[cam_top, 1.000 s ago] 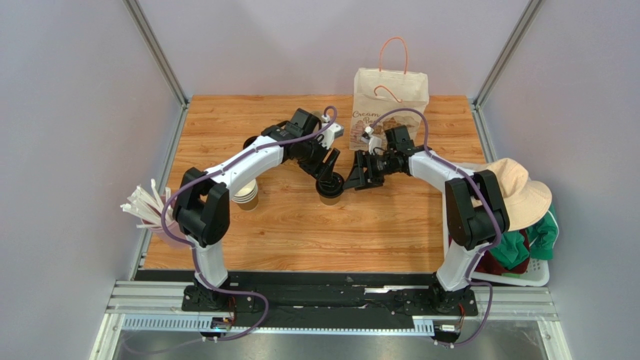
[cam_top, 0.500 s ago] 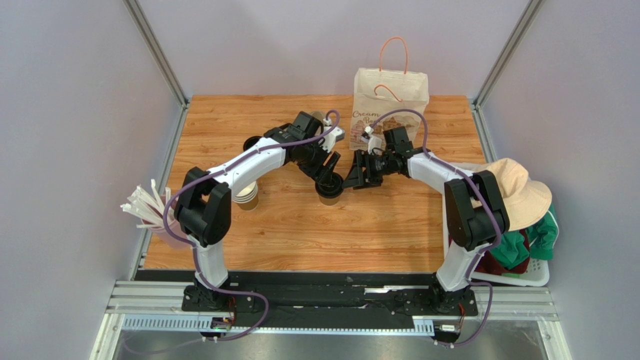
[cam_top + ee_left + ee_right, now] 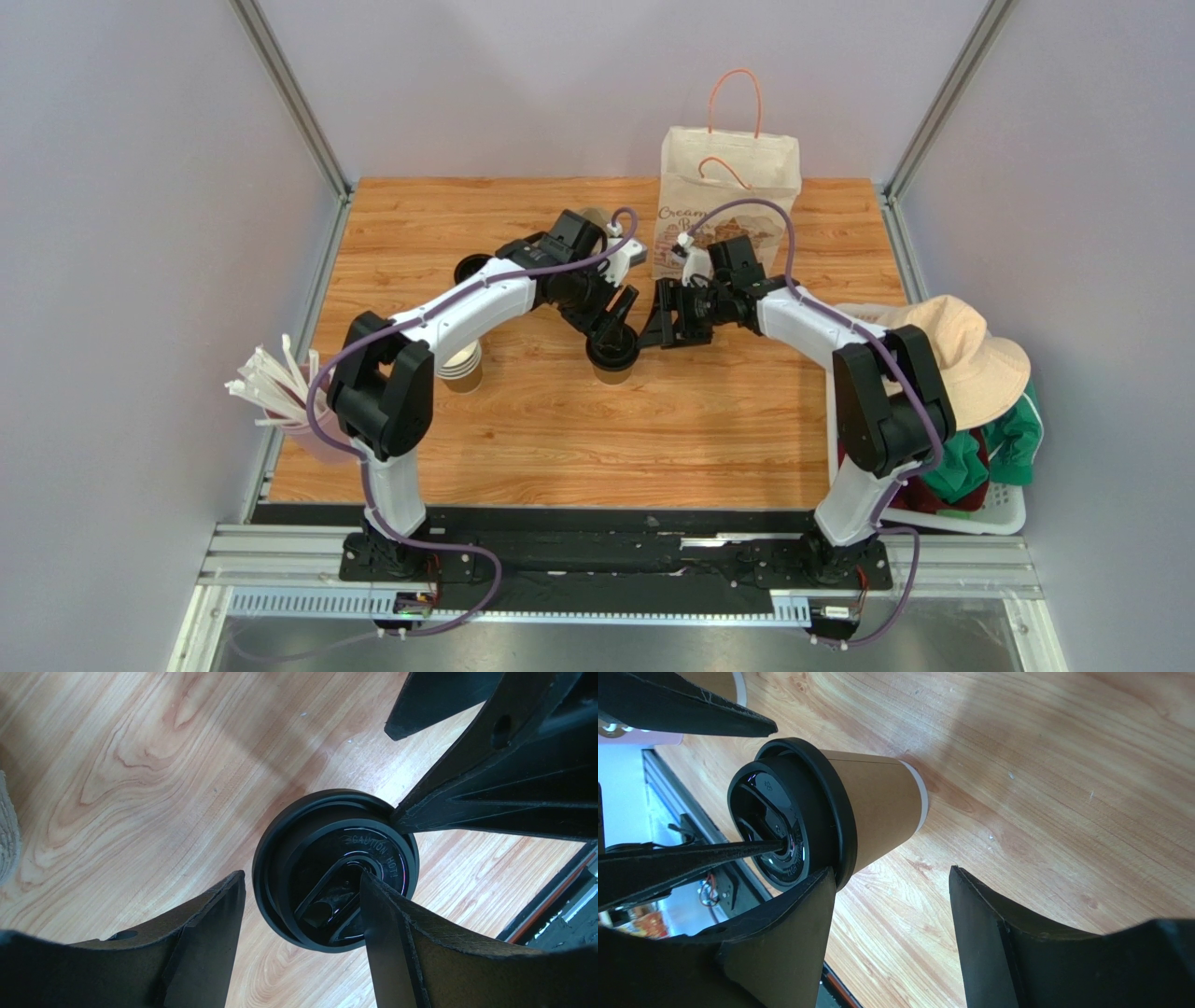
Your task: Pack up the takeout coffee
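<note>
Takeout coffee (image 3: 613,354) stands upright mid-frame on the wooden table (image 3: 561,434). It is probably light, thin-walled and easy to tip, so grip the kraft wall just under the black sip lid (image 3: 295,854). The left gripper (image 3: 300,882) is spread wide with one finger on the lid. The right gripper (image 3: 889,875) gapes beside the cup, holding nothing.

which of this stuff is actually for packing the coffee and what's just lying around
For the job:
- coffee
- bag, likely where it goes

Just lying about:
- cup stack
- straws
- hat
- basket of clothes
</note>
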